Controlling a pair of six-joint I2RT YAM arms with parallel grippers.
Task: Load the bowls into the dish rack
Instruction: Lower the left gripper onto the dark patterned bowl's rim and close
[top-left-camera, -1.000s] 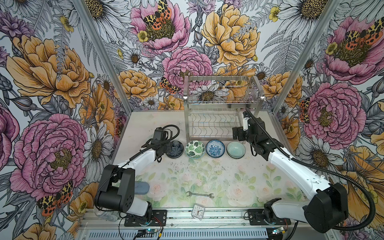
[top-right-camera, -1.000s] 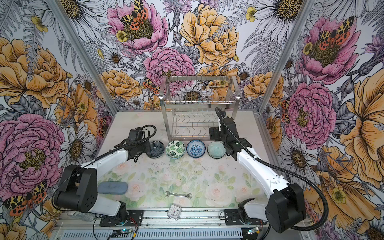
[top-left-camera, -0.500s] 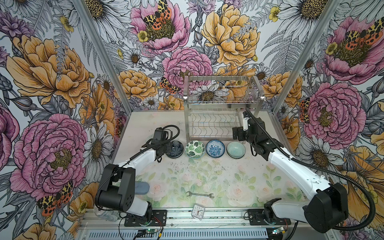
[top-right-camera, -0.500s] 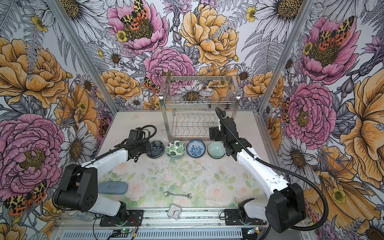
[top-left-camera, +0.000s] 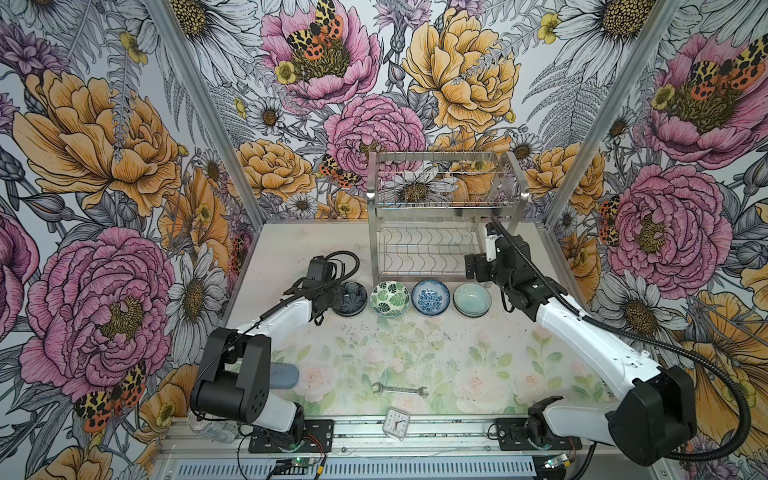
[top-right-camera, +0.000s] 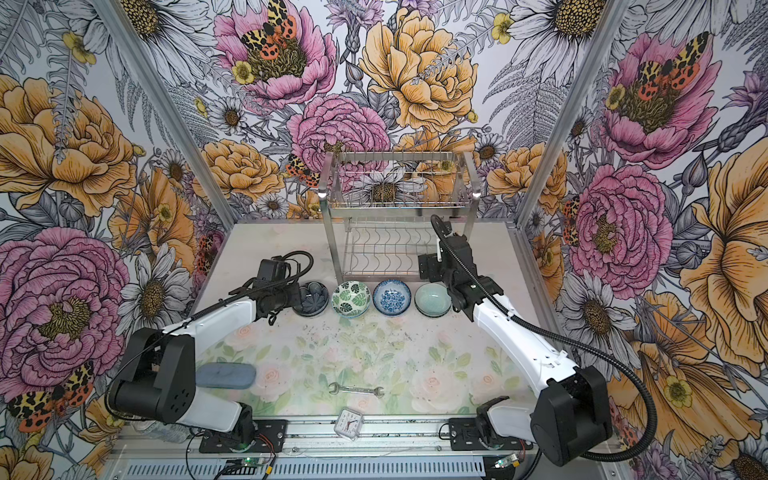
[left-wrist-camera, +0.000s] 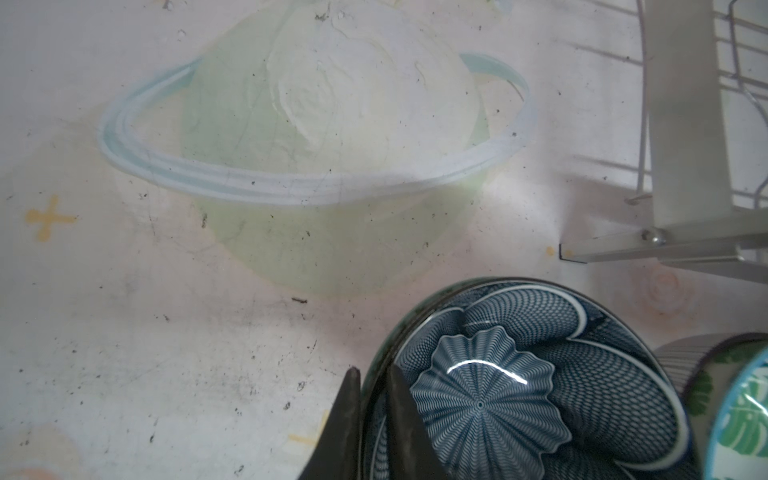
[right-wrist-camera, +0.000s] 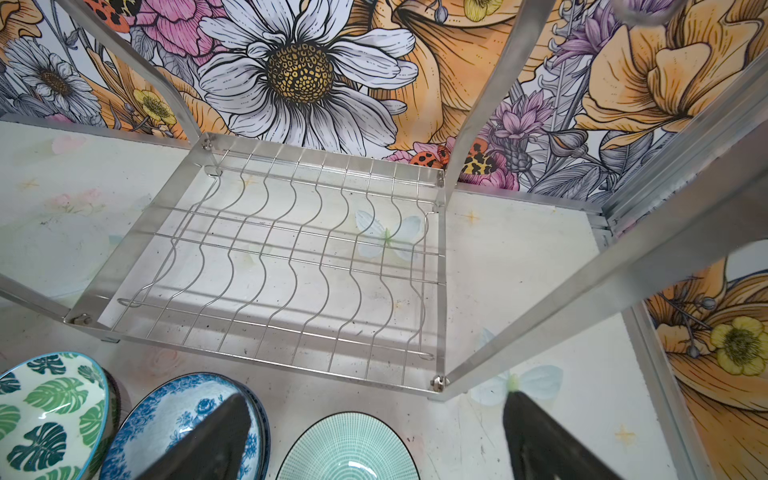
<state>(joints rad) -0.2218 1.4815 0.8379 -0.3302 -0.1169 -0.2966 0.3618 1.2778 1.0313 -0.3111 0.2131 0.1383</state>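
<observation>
Floral worktop (top-left-camera: 415, 357), mid-frame: bowls (top-left-camera: 390, 297) in a row just before empty two-tier steel wire dish rack (top-left-camera: 444, 205). Left jaws clamped on rim of dark grey-blue ceramic bowl (left-wrist-camera: 519, 395), bowl on worktop; right jaws wide apart, poised by pale celadon bowl (top-left-camera: 471, 300). Likely first pickup; next: lift clear, tilt into wavy slots.

Outside the left jaws, bare worktop (left-wrist-camera: 166, 332) is lying open; the dark bowl (left-wrist-camera: 519, 395), whose rim they are pinching, is filling the inner side, with the leaf bowl (left-wrist-camera: 744, 424) crowding just beyond it; a dish rack leg (left-wrist-camera: 685, 124) is standing ahead on that same side. Ahead of the widely parted right jaws the wavy-wire tier (right-wrist-camera: 291, 257) is lying open; the front corner leg (right-wrist-camera: 561, 291) is slanting up just ahead of one jaw; the blue floral bowl (right-wrist-camera: 174, 419) is sitting under the other; the celadon bowl (right-wrist-camera: 349, 453) is lying below the gap.
</observation>
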